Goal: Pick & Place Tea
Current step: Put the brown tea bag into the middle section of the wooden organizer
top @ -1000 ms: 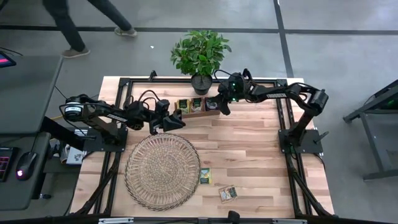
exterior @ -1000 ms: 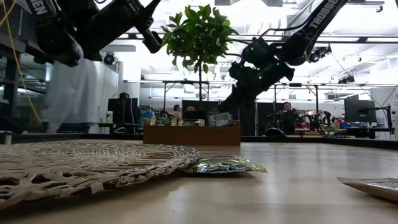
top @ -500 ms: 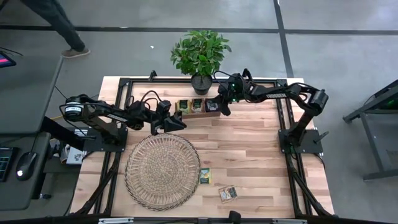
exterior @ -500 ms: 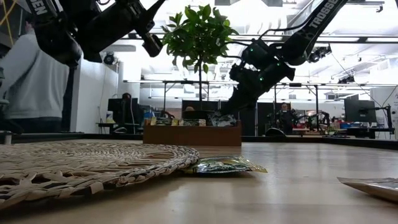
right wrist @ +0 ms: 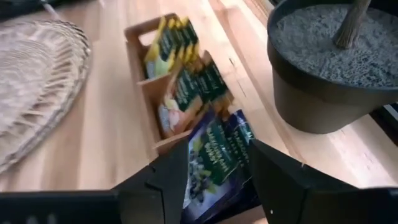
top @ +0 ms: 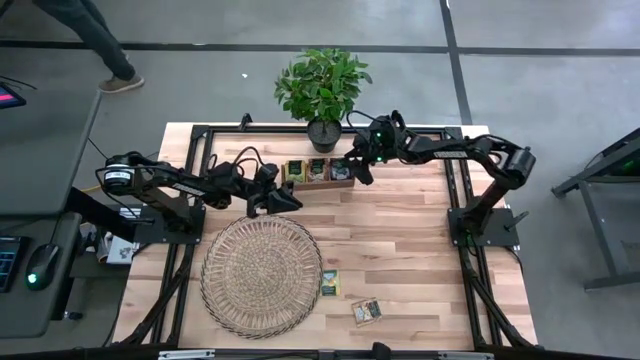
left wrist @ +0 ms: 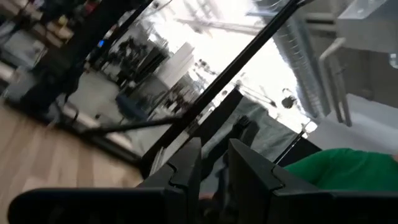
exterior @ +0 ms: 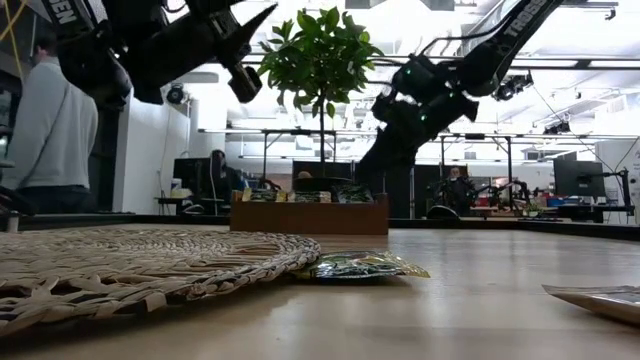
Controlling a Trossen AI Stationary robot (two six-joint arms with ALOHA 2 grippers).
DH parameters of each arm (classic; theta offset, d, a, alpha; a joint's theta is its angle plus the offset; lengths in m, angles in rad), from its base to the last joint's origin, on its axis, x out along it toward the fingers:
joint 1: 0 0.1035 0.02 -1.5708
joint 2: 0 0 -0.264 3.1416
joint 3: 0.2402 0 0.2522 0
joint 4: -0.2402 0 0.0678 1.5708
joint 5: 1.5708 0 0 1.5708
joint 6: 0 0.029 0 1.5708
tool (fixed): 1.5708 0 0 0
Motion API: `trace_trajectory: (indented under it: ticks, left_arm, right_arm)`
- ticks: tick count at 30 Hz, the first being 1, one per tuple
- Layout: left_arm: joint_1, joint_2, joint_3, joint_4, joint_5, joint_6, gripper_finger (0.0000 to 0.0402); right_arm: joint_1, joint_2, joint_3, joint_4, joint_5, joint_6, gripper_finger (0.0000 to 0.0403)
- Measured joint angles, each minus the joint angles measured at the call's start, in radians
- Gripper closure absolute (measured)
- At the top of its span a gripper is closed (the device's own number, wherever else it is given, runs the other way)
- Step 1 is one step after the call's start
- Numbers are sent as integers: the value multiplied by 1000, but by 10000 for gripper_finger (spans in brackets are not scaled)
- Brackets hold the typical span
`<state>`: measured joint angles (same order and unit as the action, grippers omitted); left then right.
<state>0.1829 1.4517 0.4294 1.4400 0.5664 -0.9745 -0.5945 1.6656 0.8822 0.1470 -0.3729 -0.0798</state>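
left gripper [top: 284, 197]: just left of the wooden tray [top: 318, 180], raised off the table, above the far edge of the wicker mat [top: 262, 275]. Fingers [left wrist: 186, 168] nearly together, a thin gap between them, nothing visibly held.
wicker mat: near-left of the tray, bare on top in the high view.
wooden tray: landmark, back-centre of the table [top: 400, 240], just in front of the potted plant [top: 322, 88]. Three compartments, sachets standing upright in each.
tea in tray [right wrist: 175, 43]: yellow-green packs in the far compartment, orange-brown packs with dark green labels in the middle one, dark navy packs [right wrist: 217, 155] in the compartment nearest the right gripper.
tea on table: one sachet [top: 330, 283] well in front of the tray, just beside the mat's right rim; a second sachet [top: 367, 311] slightly further right and further from the tray. Both flat.
right gripper [top: 356, 170]: at the tray's right end, over the navy compartment. Fingers [right wrist: 163, 180] spread, navy packs showing between them; can't tell if they touch a pack.
person [exterior: 50, 130]: room beyond the table, far left of the tray.
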Motion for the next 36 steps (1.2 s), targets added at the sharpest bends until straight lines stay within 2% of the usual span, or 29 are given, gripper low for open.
trace_trajectory:
  ticks: [6,13,17,22,27,30,33,36]
  left_arm:
    - [-11,0,0,-140,14,21,323]
    - [-105,0,0,-301,-70,92,323]
    - [-170,0,13,-382,-145,126,323]
    - [-243,1,91,-574,-235,220,323]
    - [-311,53,220,-761,-282,327,323]
    - [-352,93,296,-886,-343,342,329]
    - [-407,148,359,-981,-416,322,356]
    - [-477,197,405,-994,-502,281,393]
  right_arm:
    - [13,-134,0,-169,-29,27,242]
    - [118,-293,0,-429,-14,52,287]
    - [217,-353,0,-550,51,141,333]
    - [366,-399,0,-665,167,265,396]
    - [522,-406,-2,-771,289,399,396]
    - [623,-411,-38,-777,347,508,399]
    - [729,-434,-106,-753,413,638,400]
    - [843,-484,-201,-668,460,776,399]
